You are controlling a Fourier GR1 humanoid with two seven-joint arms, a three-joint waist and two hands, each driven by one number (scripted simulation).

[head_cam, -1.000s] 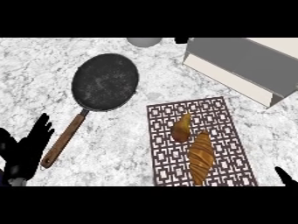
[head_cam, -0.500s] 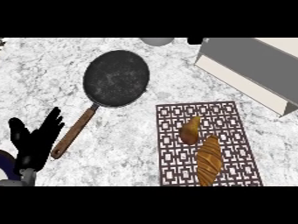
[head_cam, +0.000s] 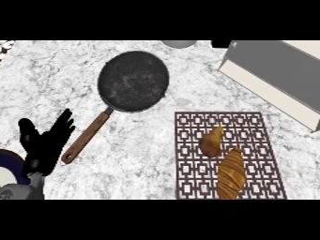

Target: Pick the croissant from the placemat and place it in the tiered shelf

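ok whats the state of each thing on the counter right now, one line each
croissant: lying on the placemat, untouched
placemat: flat on the counter
pear: on the placemat, above the croissant
frying pan: empty, handle pointing toward the left hand
tiered shelf: nothing seen in it
left hand: open, holding nothing

Light falls evenly and brightly over the pale marbled tabletop [head_cam: 155, 154], with no strong direction to it and no glare anywhere. Shadows are faint: only a soft dark edge shows under the frying pan [head_cam: 133, 87] and along the base of the grey tiered shelf [head_cam: 280, 79], while the croissant [head_cam: 231, 174] on the placemat [head_cam: 190, 187] casts almost none. The black left hand [head_cam: 44, 143] reads as a flat dark shape with little surface detail, the pan's interior looks matte and speckled, and edges are somewhat soft throughout, without visible bending toward the borders.
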